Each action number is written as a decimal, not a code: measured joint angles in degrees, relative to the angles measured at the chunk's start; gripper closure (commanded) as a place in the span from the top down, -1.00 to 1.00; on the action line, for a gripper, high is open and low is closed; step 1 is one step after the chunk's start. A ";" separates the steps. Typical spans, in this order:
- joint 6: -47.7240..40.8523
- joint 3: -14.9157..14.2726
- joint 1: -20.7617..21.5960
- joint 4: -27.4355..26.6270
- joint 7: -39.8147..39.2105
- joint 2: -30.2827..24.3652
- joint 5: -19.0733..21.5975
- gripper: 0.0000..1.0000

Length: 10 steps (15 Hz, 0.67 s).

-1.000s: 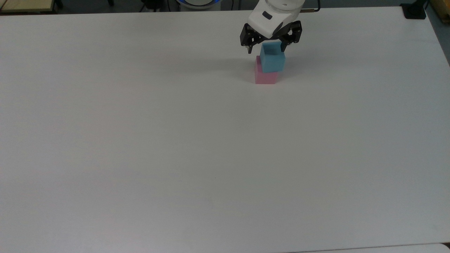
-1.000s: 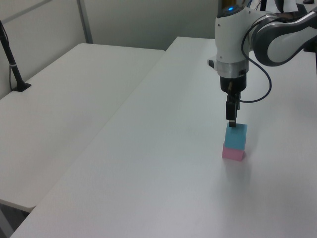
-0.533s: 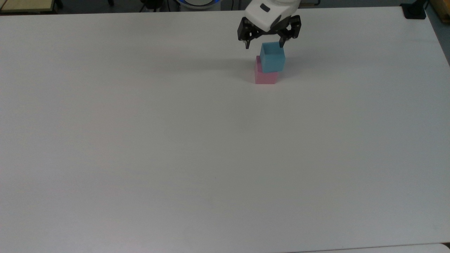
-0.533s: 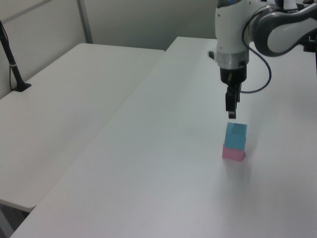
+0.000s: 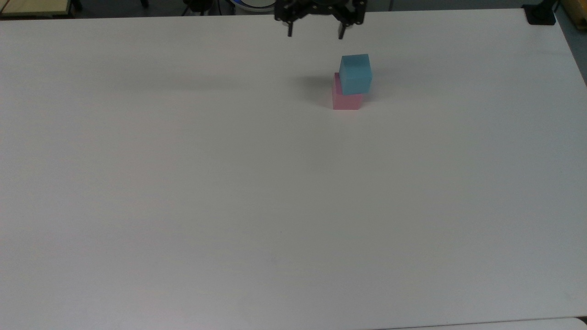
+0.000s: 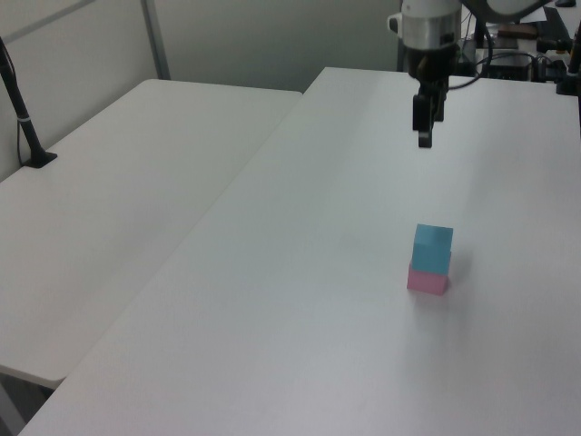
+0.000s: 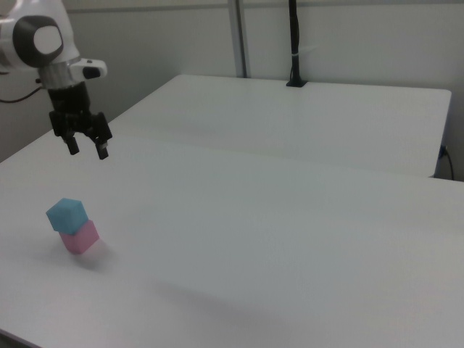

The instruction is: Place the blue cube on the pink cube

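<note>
The blue cube (image 5: 355, 73) rests on top of the pink cube (image 5: 345, 99), turned slightly and overhanging a little toward the top view's right; the stack also shows as blue cube (image 6: 432, 248) on pink cube (image 6: 428, 279) and blue cube (image 7: 66, 214) on pink cube (image 7: 80, 237). My gripper (image 5: 314, 33) hangs open and empty, well above the stack and apart from it, near the top view's upper edge. It appears high over the table as gripper (image 6: 424, 138) and gripper (image 7: 88, 151), its two black fingers spread.
The white table (image 5: 275, 192) stretches wide around the stack. A second white table (image 6: 118, 209) adjoins it on the left view's left, with a black pole (image 6: 23, 113) standing on it. A black mount (image 5: 541, 13) sits at the top view's upper right corner.
The gripper has risen away from the blue cube and drifted toward the top view's upper left, staying open. Both cubes have kept their place.
</note>
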 measured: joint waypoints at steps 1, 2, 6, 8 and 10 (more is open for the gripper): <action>-1.37 -0.16 -0.87 0.93 -1.09 -0.11 -0.24 1.00; -2.43 -0.61 -1.37 1.70 -2.15 -0.17 -0.56 1.00; -3.24 -5.88 -1.68 3.43 -9.40 -0.20 -0.98 1.00; -3.24 -8.42 -1.71 3.60 -12.05 -0.20 -0.98 1.00; -2.90 -9.31 -1.70 3.73 -12.10 -0.20 -0.98 1.00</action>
